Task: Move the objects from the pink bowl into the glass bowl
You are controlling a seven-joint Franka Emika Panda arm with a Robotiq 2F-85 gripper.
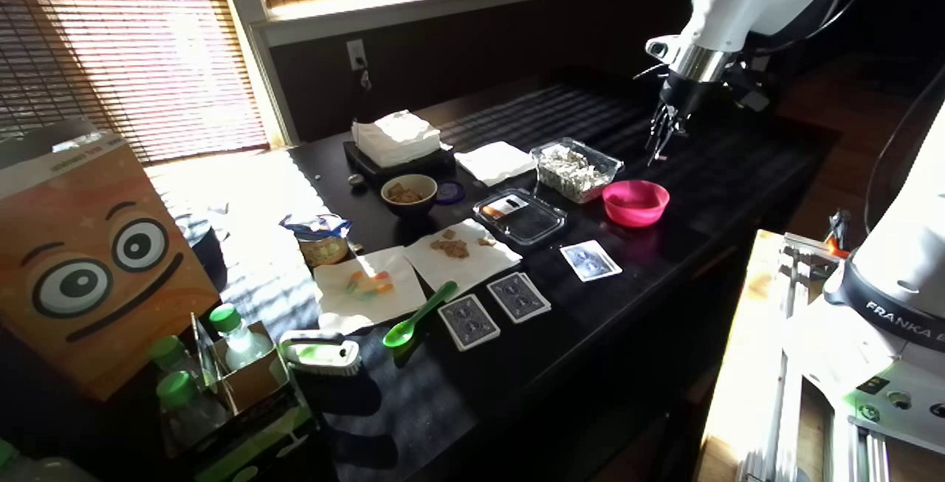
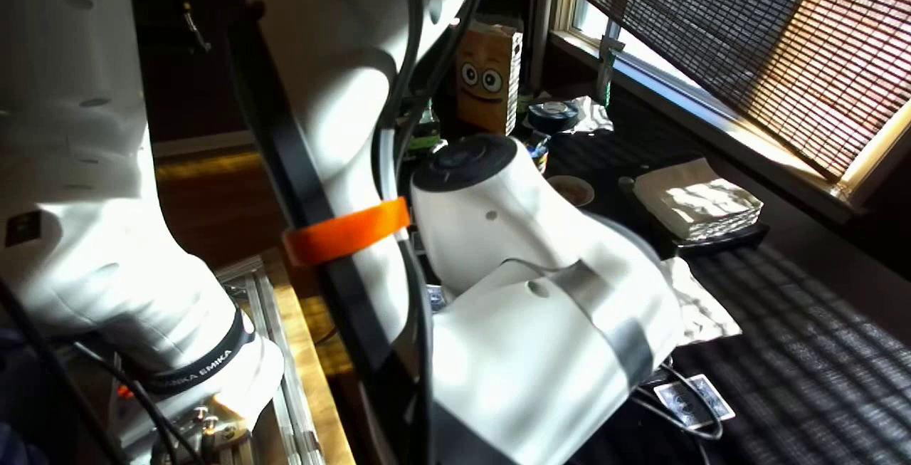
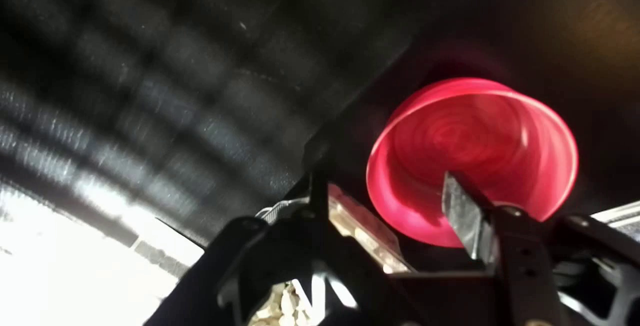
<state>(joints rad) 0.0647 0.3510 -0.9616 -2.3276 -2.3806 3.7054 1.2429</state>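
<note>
Hovering over desk [image 1: 576, 116] with claw [image 3: 385, 186] spread wide | at right in an exterior view: upright pink bowl [image 1: 636, 205] | just left, farther: glass bowl [image 1: 610, 169] of pale pieces [image 1: 568, 166]

Glossy plastic-looking pink bowl [image 1: 636, 205], glinting clear glass bowl [image 1: 595, 187], sheeny black table [image 1: 590, 116], matt paper napkins [image 1: 399, 136]

In an exterior view the camera looks from above along the dark table [image 1: 590, 113], the smiling box [image 1: 111, 253] near at nine o'clock, the robot base [image 1: 849, 353] at four. In an exterior view facing roughly the opposite way, I notice the arm [image 2: 555, 337] very close, covering the middle, and this box far at twelve. Both exterior views share the napkin stack [image 1: 396, 136]. The wrist view looks down from near into the pink bowl [image 3: 465, 141] at three o'clock.
</note>
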